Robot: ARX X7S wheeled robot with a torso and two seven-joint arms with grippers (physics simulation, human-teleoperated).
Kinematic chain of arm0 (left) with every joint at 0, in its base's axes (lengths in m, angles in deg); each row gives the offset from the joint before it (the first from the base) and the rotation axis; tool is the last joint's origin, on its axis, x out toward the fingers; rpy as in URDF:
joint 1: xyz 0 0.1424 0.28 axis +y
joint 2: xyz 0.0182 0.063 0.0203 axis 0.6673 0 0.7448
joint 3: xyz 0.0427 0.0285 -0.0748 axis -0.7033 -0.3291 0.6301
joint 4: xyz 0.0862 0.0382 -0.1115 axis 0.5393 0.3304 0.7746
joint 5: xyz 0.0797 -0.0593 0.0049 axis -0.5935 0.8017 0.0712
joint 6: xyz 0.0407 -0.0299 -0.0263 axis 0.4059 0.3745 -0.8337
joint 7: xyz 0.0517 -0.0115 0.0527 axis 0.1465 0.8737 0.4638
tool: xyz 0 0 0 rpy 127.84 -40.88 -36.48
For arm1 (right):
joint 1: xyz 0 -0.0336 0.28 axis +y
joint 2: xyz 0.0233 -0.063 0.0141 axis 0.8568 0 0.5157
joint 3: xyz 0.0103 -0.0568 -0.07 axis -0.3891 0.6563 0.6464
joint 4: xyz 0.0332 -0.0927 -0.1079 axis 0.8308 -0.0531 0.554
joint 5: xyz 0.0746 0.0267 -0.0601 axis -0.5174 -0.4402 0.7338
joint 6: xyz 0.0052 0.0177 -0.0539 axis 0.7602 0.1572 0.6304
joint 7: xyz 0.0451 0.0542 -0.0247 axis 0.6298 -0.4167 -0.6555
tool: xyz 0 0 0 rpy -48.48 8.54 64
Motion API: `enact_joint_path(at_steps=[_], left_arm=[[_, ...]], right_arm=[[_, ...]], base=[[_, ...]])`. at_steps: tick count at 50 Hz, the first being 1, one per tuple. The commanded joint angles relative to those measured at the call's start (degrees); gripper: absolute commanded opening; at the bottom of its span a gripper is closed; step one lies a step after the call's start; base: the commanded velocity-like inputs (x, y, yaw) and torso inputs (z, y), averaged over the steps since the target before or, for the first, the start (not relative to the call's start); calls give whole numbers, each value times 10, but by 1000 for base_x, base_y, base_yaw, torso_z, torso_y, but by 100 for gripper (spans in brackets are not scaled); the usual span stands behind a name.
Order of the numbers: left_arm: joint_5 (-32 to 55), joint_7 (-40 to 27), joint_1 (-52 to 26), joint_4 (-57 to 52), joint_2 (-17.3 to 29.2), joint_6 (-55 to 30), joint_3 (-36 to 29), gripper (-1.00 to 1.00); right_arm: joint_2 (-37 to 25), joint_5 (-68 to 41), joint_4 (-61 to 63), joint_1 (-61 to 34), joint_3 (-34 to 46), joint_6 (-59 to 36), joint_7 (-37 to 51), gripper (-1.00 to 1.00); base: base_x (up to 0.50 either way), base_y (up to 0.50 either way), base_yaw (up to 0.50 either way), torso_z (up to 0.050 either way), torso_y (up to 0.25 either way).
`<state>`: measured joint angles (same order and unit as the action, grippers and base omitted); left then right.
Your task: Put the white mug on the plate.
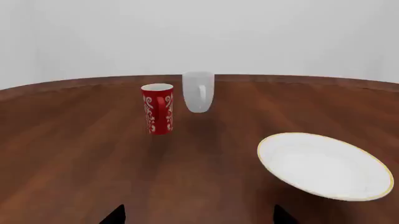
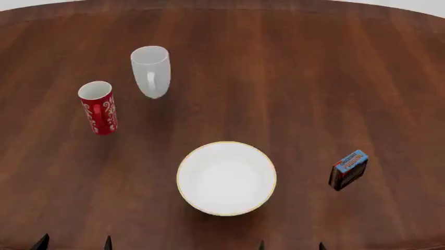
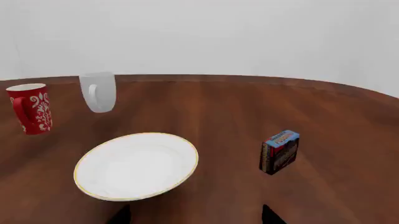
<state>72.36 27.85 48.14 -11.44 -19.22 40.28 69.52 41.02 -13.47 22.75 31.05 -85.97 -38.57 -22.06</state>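
Note:
The white mug (image 2: 150, 71) stands upright at the far left of the brown table, handle toward me; it also shows in the left wrist view (image 1: 197, 91) and the right wrist view (image 3: 98, 91). The plate (image 2: 226, 178) lies at the near middle, empty; it also shows in the left wrist view (image 1: 324, 165) and the right wrist view (image 3: 136, 165). My left gripper (image 2: 73, 244) is open and empty at the near edge, left of the plate. My right gripper (image 2: 291, 246) is open and empty at the near edge, right of the plate. Only the fingertips show.
A red mug with white patterns (image 2: 98, 107) stands just left of and nearer than the white mug. A small dark box with a blue top (image 2: 347, 170) stands right of the plate. The table's far edge (image 1: 281, 78) meets a white wall.

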Motion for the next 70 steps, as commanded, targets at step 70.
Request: enact_joint_path(at_steps=[70], left_arm=[[46, -77, 14, -41, 69, 8, -80, 100]], right_arm=[[-66, -72, 23, 6, 75, 12, 66, 100]], base=[[0, 0, 0, 32, 9]])
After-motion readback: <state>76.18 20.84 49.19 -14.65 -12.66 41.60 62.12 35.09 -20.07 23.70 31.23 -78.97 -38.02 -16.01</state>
